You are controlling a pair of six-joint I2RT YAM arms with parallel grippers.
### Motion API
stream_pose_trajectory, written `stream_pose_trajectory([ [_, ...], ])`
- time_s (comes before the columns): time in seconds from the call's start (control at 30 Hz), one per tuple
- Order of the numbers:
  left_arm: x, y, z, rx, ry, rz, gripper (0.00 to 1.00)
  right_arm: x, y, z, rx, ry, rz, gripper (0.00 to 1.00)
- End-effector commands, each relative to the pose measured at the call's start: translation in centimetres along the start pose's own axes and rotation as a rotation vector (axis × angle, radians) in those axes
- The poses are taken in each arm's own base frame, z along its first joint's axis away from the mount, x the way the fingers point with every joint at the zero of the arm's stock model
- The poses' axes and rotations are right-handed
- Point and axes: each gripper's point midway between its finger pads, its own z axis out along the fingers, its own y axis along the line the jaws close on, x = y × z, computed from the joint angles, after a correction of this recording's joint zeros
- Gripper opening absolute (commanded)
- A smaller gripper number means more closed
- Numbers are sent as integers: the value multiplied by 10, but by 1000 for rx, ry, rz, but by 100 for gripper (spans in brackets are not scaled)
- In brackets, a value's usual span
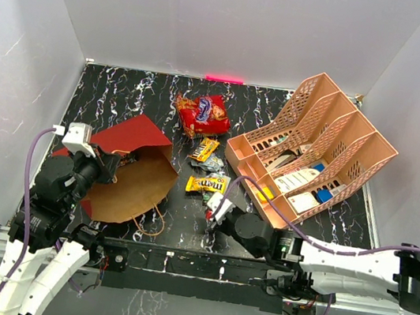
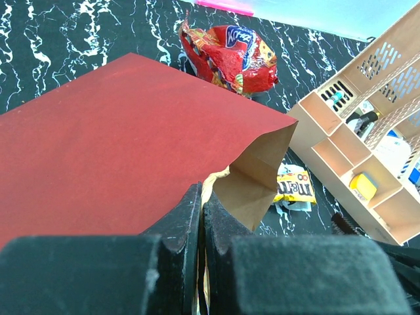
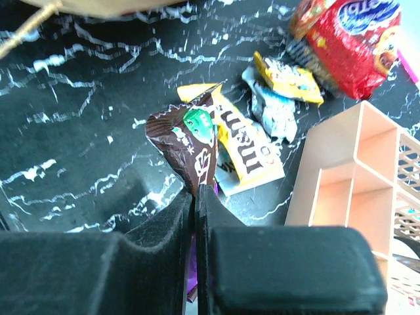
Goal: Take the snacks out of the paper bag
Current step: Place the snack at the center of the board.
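My right gripper (image 3: pixel 195 191) pinches only the brown packet (image 3: pixel 187 141) by its corner, so it could slip; my left gripper (image 2: pixel 201 200) seemingly clamps the bag (image 2: pixel 118 144) handle.

On black marbled table (image 1: pixel 125 88), left side: large red paper bag (image 1: pixel 131 173) on its side, mouth twd right; left gripper (image 2: pixel 200 189) pinches its handle. Behind it, ctr-back: red-orange crinkly chip bag (image 1: pixel 202 114). In front of that: small yellow candy packets (image 1: pixel 205 150), then flat yellow candy packet (image 1: pixel 207 183), just right of bag mouth. Right side: peach plastic lattice organizer (image 1: pixel 315 150). In right gripper (image 3: pixel 195 191): small brown candy packet (image 3: pixel 190 144), nr the flat one.
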Motion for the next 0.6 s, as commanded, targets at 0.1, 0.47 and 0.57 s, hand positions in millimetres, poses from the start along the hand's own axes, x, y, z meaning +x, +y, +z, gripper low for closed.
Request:
stream_pose_trajectory([
  [0.1, -7, 2, -1, -16, -24, -2, 0, -10, -16, 24, 31, 53, -65, 7],
  [0.47, -9, 1, -3, -13, -32, -3, 0, -13, -80, 85, -90, 279, -339, 7],
  [0.57, -9, 1, -3, -12, -32, -3, 0, -1, -82, 102, -148, 369, -432, 7],
])
